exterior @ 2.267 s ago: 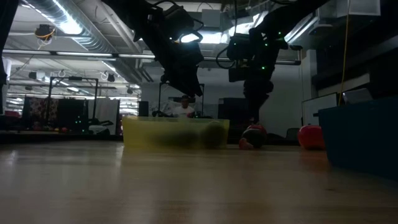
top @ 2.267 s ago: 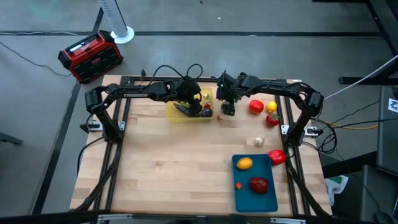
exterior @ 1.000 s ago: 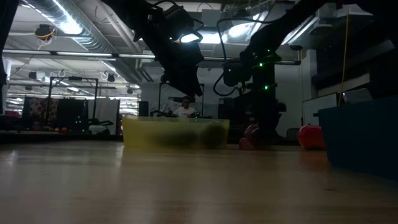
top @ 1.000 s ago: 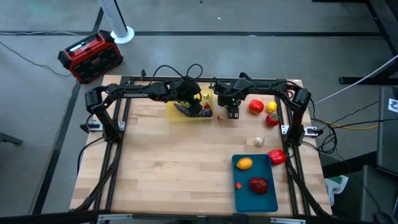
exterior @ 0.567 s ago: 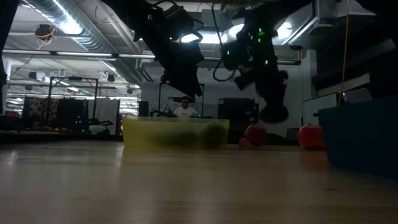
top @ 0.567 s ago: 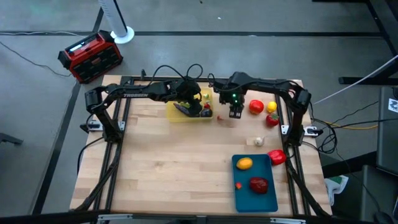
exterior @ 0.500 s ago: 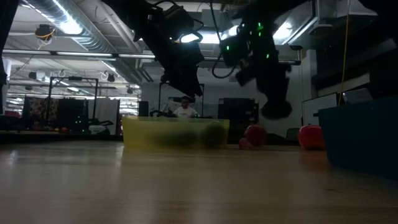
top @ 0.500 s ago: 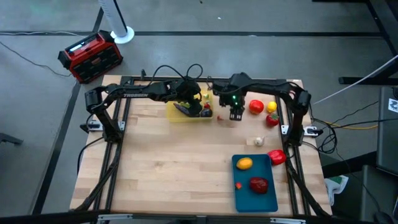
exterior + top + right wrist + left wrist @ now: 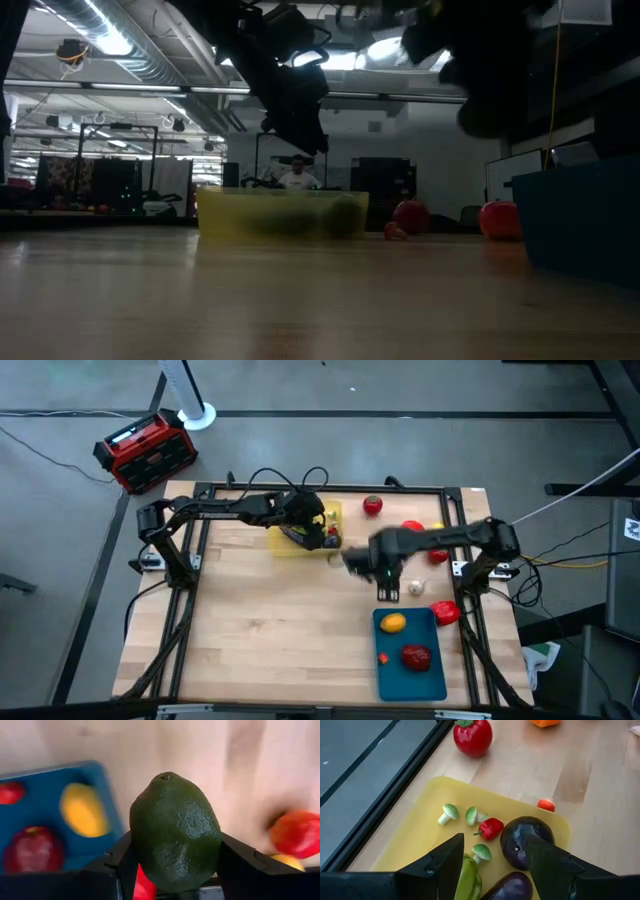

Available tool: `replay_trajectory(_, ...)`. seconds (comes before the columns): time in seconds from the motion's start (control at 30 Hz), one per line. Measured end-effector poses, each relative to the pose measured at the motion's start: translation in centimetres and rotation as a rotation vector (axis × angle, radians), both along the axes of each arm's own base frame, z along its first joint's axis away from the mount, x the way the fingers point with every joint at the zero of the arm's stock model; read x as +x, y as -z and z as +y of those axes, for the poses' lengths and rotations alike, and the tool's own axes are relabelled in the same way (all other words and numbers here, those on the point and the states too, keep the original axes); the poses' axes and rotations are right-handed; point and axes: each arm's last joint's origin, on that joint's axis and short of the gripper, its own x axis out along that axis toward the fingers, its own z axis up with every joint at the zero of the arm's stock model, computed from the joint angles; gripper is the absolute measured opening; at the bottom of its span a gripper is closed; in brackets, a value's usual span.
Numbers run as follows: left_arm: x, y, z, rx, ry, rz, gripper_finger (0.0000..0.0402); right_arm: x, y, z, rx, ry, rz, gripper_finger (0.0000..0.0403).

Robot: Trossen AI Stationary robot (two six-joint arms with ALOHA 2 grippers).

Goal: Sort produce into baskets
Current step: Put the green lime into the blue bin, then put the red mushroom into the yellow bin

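We see the right pincer [image 9: 170, 870] clamped on a dark green avocado [image 9: 175, 837] — fingers [image 9: 120, 860] pressed against both its sides. In the high view the right pincer [image 9: 388, 588] sits right of frame centre, above the bench [image 9: 270, 620], just up-left of the teal-blue basket [image 9: 412, 660].

That basket, lower right of the high frame, holds a yellow-orange fruit [image 9: 393, 623], a dark red fruit [image 9: 416, 656] and a small red piece [image 9: 383, 657]. A red pepper [image 9: 446, 612] lies at its upper right corner; a white garlic [image 9: 415, 588] is just above that on the bench.

The left pincer [image 9: 492, 865] hangs over the yellow basket [image 9: 420, 835], fingers apart with nothing between them. In the high view the left pincer [image 9: 322, 532] is upper centre, over the yellow basket [image 9: 283, 543].

In that basket, left wrist view: two dark eggplants [image 9: 526, 841], a green pepper [image 9: 469, 879], a small red pepper [image 9: 491, 827], three little green-capped mushrooms [image 9: 449, 813].

Loose on the bench — a red tomato [image 9: 372, 506] near the top edge, more red and yellow produce [image 9: 437, 554] at right.
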Motion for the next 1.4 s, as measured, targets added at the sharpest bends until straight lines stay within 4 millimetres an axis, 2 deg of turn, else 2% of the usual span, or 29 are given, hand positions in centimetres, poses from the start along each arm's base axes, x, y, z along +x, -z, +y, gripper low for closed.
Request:
replay_trajectory(0.2, 0.3, 0.0, -1.0, -0.003, 0.027, -0.002, 0.0205, -1.7, 0.5, 7.3, -0.027, -0.05, -0.003, 0.0207)
replay_trajectory(0.33, 0.6, 0.0, -1.8, -0.004, 0.05, -0.002, 0.0205, -3.2, 1.3, 11.4, -0.025, -0.117, -0.032, 0.0207)
replay_trajectory(0.47, 0.8, 0.0, -2.6, -0.004, 0.073, -0.003, 0.0205, -4.3, 2.1, 14.7, 0.018, -0.219, -0.112, 0.0207)
replay_trajectory(0.6, 1.1, -0.1, -3.3, -0.002, 0.092, -0.008, 0.0205, -4.8, 2.3, 16.9, 0.058, -0.277, -0.196, 0.0207)
replay_trajectory(0.8, 1.4, -0.1, -4.3, 0.0, 0.123, -0.016, 0.0205, -4.9, 2.9, 17.8, 0.026, -0.206, -0.217, 0.0215)
replay_trajectory(1.1, 2.4, -0.9, -5.7, 0.031, 0.167, -0.123, 0.0205, -4.1, 4.9, 18.2, -0.029, -0.156, -0.167, 0.0295)
replay_trajectory(1.27, 3.0, -1.6, -6.6, 0.051, 0.242, -0.203, 0.0205, -4.3, 4.9, 18.4, 0.038, -0.154, -0.11, 0.0317)
replay_trajectory(1.4, 3.6, -2.3, -7.5, 0.085, 0.322, -0.279, 0.0205, -4.8, 4.7, 18.0, 0.011, -0.154, -0.072, 0.0321)
